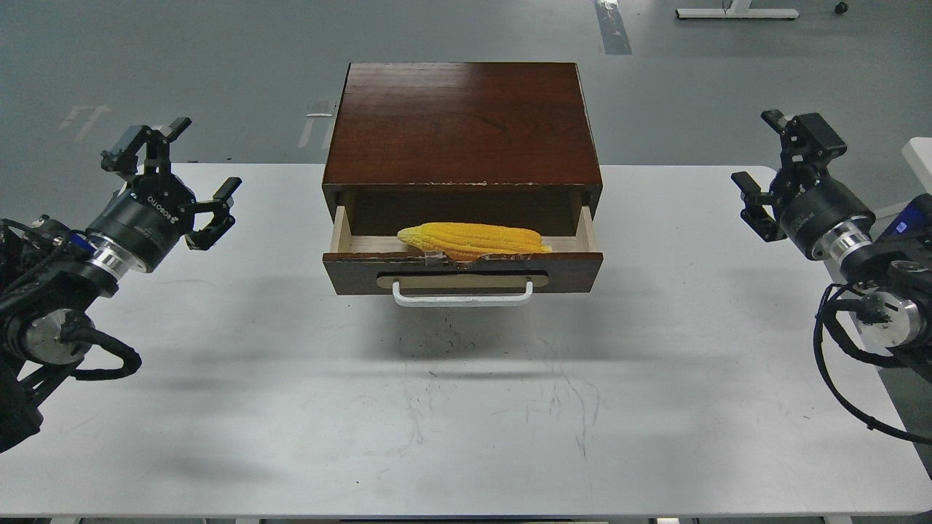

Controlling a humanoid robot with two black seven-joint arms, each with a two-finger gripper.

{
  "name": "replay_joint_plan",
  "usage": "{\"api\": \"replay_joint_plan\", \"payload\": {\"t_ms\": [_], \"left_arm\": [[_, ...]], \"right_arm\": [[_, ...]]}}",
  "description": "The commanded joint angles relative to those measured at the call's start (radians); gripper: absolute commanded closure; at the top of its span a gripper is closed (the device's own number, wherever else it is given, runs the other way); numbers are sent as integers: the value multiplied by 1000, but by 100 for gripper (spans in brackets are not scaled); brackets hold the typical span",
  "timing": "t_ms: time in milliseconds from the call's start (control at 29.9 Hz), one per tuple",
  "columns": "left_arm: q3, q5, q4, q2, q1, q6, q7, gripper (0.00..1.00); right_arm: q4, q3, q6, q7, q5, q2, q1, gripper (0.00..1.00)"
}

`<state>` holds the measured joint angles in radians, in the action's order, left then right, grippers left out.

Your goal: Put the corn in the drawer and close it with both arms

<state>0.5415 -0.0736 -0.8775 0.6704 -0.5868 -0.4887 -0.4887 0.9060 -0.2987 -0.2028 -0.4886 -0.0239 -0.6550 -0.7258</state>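
White table [218, 407] bears the open drawer [463, 271] holding corn [473, 239], midway between both spread-fingered tools, left [186, 164] and right [761, 156].

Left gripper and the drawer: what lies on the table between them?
Nothing: in the head view, only bare white table separates the left gripper from the drawer.

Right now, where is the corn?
In the head view the corn lies crosswise inside the open drawer, center of the table, just behind the drawer's chipped front edge and clear of both arms.
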Motion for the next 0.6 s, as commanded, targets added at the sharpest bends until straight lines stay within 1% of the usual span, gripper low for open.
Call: {"api": "replay_joint_plan", "payload": {"t_ms": [0, 100, 301, 368, 434, 501, 568], "left_arm": [[0, 0, 0, 0, 2, 0, 0, 0], [0, -6, 0, 2, 2, 0, 0, 0], [2, -109, 0, 18, -5, 0, 0, 0], [6, -146, 0, 46, -19, 0, 0, 0], [3, -193, -15, 93, -80, 0, 0, 0], [5, -238, -37, 115, -114, 0, 0, 0], [17, -310, -78, 167, -157, 0, 0, 0]], "right_arm": [[-88, -3, -115, 0, 65, 64, 28, 1], [-124, -5, -161, 0, 93, 95, 32, 1], [-130, -2, -161, 0, 91, 113, 35, 1], [-130, 0, -161, 0, 91, 113, 34, 1], [-128, 3, -162, 0, 91, 110, 34, 1], [-128, 3, -162, 0, 90, 106, 34, 1], [-130, 9, -162, 0, 90, 104, 34, 1]]}}
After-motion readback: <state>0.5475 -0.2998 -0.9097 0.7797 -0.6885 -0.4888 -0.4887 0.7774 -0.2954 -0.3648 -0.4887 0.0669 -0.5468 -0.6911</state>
